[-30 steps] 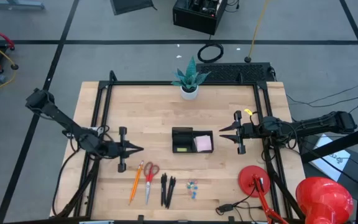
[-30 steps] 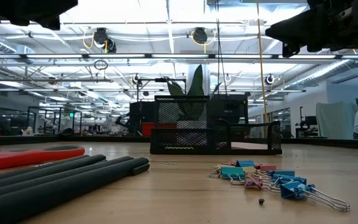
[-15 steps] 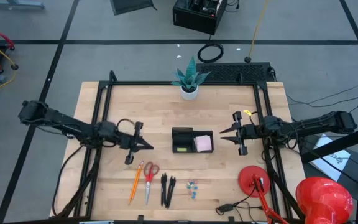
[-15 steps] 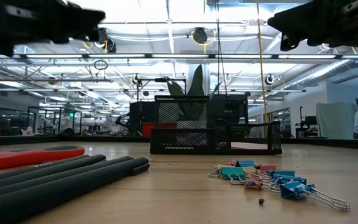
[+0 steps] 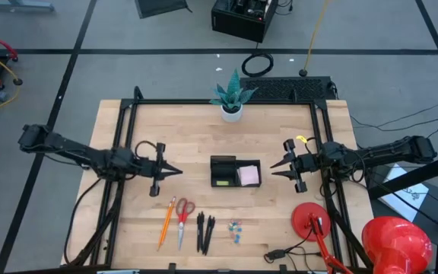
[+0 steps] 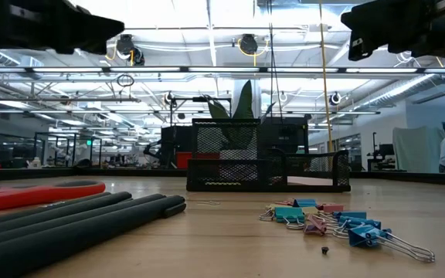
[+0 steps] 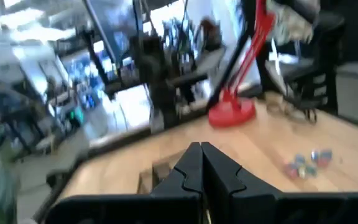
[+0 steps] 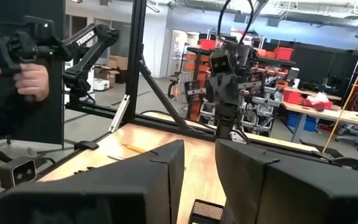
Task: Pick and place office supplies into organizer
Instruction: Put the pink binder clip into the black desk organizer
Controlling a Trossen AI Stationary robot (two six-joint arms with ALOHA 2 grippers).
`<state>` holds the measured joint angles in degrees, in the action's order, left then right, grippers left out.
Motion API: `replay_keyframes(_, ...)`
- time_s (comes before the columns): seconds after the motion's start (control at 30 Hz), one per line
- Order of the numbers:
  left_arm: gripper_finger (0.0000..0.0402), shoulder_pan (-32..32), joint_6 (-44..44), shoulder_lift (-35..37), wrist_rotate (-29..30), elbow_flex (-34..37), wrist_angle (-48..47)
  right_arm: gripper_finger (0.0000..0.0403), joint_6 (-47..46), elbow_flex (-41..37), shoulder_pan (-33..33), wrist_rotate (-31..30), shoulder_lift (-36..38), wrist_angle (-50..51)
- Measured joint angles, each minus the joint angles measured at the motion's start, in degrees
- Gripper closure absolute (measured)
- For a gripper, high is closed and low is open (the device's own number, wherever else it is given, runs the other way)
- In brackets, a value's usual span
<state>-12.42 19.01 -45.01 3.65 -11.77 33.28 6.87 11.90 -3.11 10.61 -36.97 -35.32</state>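
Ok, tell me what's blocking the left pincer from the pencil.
Nothing visible. The left pincer, shut, hangs above bare table left of the organizer; the pencil lies toward the front edge, beside the scissors.

Supplies (image 5: 196, 228) in row before black organizer (image 5: 235, 172)

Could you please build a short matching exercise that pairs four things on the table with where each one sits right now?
Things:
1. pink sticky-note pad
2. orange pencil
3. blue clips
4. left claw

Places:
A. outermost of the row, beside the red-handled scissors
B. over bare wood, left of the organizer
C. inside the organizer's right compartment
D. just right of the black pens

Pairs: 1-C, 2-A, 3-D, 4-B
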Motion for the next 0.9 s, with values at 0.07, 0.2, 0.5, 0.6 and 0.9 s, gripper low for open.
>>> replay_keyframes(0.07, 0.0401, -2.82, -0.23, -0.51, 2.48, 0.0, -0.32, 0.0321, -0.34, 0.0, -0.19, 0.15, -0.02, 0.49)
replay_keyframes(0.2, 0.0401, -7.4, 2.97, -1.39, 7.8, 0.0, 0.18, 0.0344, 0.12, 0.0, -1.39, 0.15, -0.3, 1.79)
replay_keyframes(0.5, 0.0396, -9.03, 3.82, -1.34, 8.86, 0.0, 1.33, 0.0395, 1.73, 0.0, -5.07, -0.07, -0.35, 1.74)
replay_keyframes(0.6, 0.0391, -9.01, 2.96, -1.34, 8.86, 0.0, 1.35, 0.04, 1.58, 0.05, -6.33, -0.52, -0.56, 1.74)
replay_keyframes(0.9, 0.0385, -8.99, 2.99, -1.34, 8.88, 0.0, 1.64, 0.0402, 2.47, 9.66, -15.18, -14.58, -11.16, 12.94)
